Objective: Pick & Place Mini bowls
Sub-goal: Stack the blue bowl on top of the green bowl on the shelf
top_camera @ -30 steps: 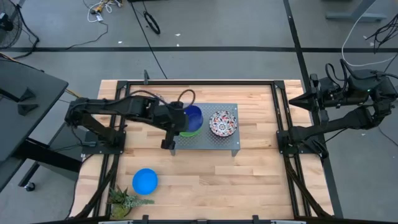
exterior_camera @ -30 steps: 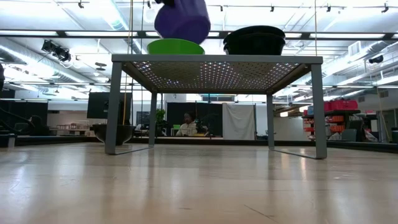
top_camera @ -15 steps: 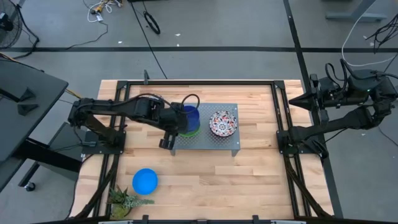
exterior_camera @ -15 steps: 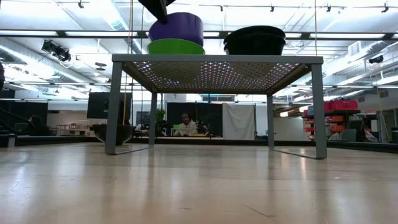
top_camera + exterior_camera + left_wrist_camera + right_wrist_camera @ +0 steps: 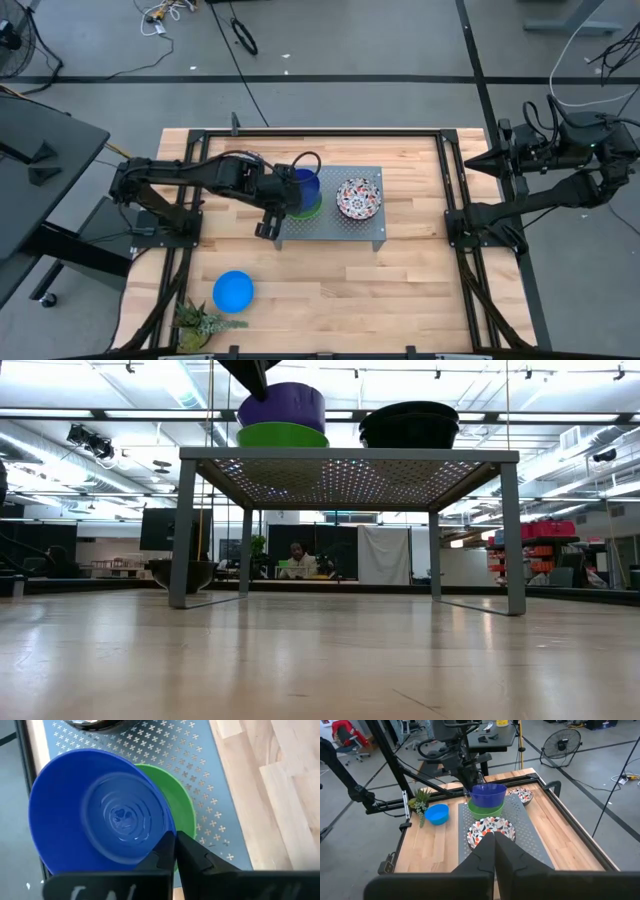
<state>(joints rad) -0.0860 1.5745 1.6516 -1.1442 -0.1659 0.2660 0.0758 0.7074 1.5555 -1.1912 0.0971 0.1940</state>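
At the near edge of the wooden table (image 5: 400, 290) a small spiky green plant (image 5: 198, 323) stands at the left corner. Just behind it a bright blue bowl (image 5: 233, 291) sits alone on the wood.

Farther back, in the middle of the table, stands a grey perforated metal tray (image 5: 362, 229) on legs. On its left half a green bowl (image 5: 181, 815) rests on the metal. A dark blue bowl (image 5: 100, 822) sits tilted in the green one. The left gripper (image 5: 175, 851) has its fingers pinched together on the near rim of the dark blue bowl.

On the tray's right half sits a white floral bowl (image 5: 359, 197). Another floral bowl (image 5: 522, 795) lies on the wood beyond the tray.

The right gripper (image 5: 494, 850) waits at the table's right side, fingers closed and empty.
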